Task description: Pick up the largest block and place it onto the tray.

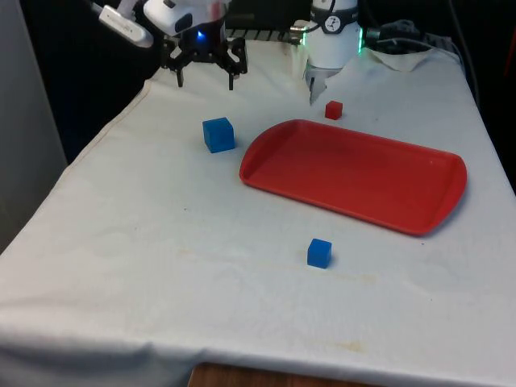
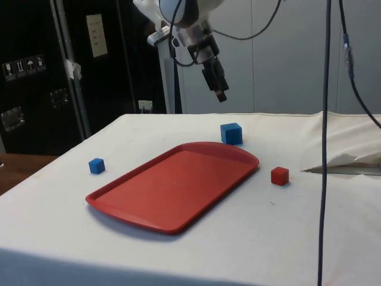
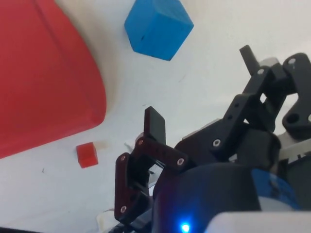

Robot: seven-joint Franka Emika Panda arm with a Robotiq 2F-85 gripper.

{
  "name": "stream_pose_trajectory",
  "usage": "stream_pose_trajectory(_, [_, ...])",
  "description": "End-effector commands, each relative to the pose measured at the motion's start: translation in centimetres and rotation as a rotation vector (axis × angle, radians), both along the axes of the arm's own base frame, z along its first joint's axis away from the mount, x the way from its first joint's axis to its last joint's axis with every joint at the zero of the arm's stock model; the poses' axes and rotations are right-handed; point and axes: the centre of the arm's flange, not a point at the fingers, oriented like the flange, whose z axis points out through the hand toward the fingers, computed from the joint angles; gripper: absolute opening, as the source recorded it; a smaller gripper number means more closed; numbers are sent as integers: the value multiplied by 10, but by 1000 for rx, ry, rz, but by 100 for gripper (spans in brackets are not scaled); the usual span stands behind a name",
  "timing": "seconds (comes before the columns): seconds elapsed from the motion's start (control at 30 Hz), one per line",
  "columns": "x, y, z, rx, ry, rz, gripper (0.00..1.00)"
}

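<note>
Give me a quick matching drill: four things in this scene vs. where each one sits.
Things:
1. large blue block
2. small blue block
3. red block
4. gripper

Places:
A. near side of the tray, towards the camera
B. in the air above the table's far end
C. beyond the tray's far edge
D. off the tray's end on the front view's left

Pairs: 1-D, 2-A, 3-C, 4-B

Overall light: bright, even, from above
Table point(image 1: 161, 266): white cloth near washed out, faint creases readable
Shadows: soft and short, hugging the red tray point(image 1: 355, 173) and the large blue block point(image 1: 218, 134)
Glare: pale sheen along the tray's rim in side view
Background: black, underexposed in front view
Focus: fingers point(image 3: 154, 127) close to the lens, slightly soft; cloth beyond crisp
</note>
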Motion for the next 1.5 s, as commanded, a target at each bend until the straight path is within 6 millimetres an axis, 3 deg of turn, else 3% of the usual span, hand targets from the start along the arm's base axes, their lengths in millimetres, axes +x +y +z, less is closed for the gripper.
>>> stream_pose_trajectory(0.0, [0,0,-4,0,-6,17,100])
stream_pose_trajectory(0.9, [-10,22,-56,29,46,167,100])
stream_pose_trajectory(1.47, [-10,21,-84,10,25,199,100])
